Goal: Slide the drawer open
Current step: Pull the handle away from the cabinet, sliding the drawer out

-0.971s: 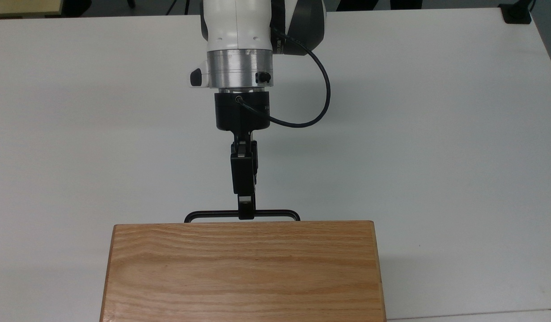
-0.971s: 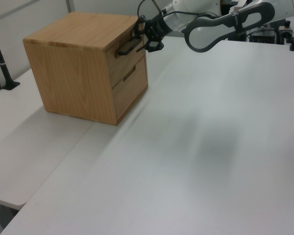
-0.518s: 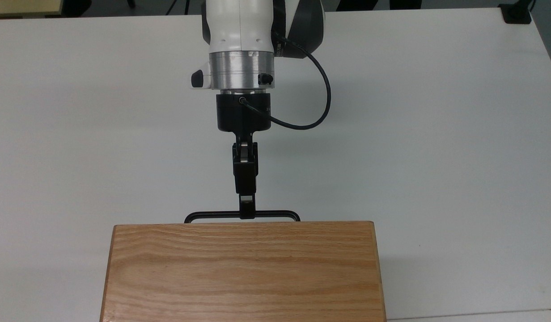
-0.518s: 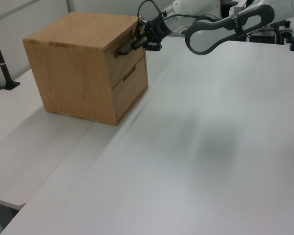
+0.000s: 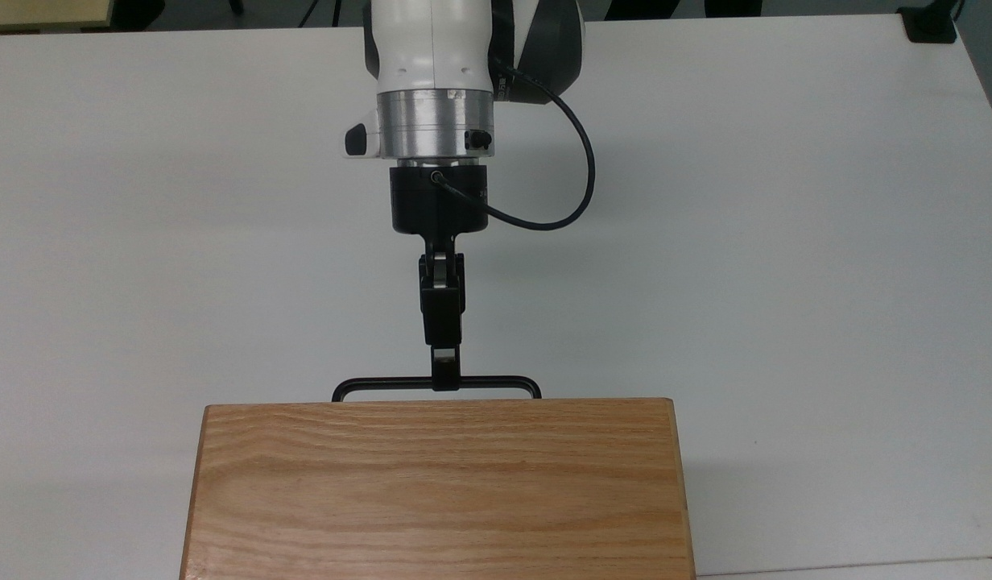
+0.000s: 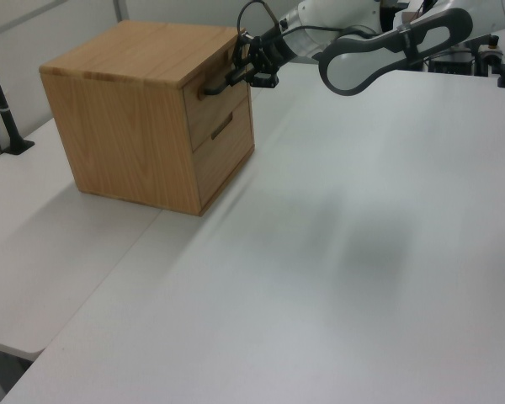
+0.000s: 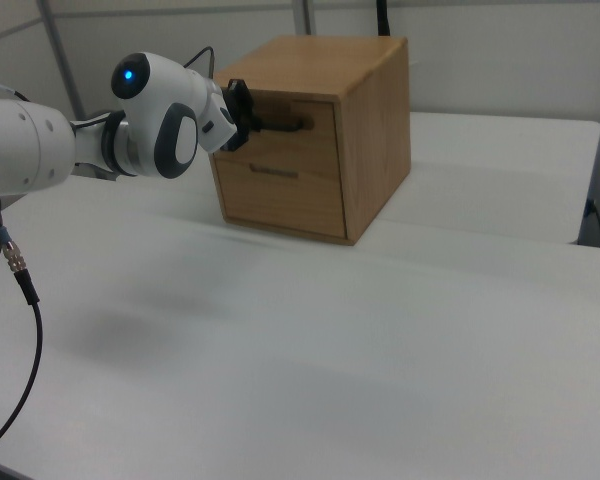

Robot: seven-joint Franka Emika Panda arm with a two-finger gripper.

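Note:
The drawer (image 6: pixel 206 114) is the upper of two in an oak cabinet (image 5: pixel 436 483), and its front sits flush with the cabinet face. In the right view the drawer (image 7: pixel 320 140) faces the arm. Its thin black bar handle (image 5: pixel 383 380) sticks out just past the cabinet's top edge in the top view. My gripper (image 5: pixel 444 374) reaches in slanting downward from the table side, one finger above the other, and is shut on the middle of the handle. The left view shows the gripper (image 6: pixel 240 74) at the handle (image 6: pixel 215 84); in the right view the gripper (image 7: pixel 248 118) is partly hidden by the arm's wrist.
A lower drawer (image 6: pixel 223 147) with a smaller pull sits beneath. The cabinet stands on a white table (image 5: pixel 786 242) with wide bare surface around the arm. A black cable (image 5: pixel 580 161) loops off the wrist. A black post (image 6: pixel 4 109) stands beside the cabinet at the left view's left.
The finger linkage has narrowed onto the handle bar and the wrist has hardly moved. The drawer and cabinet have not moved.

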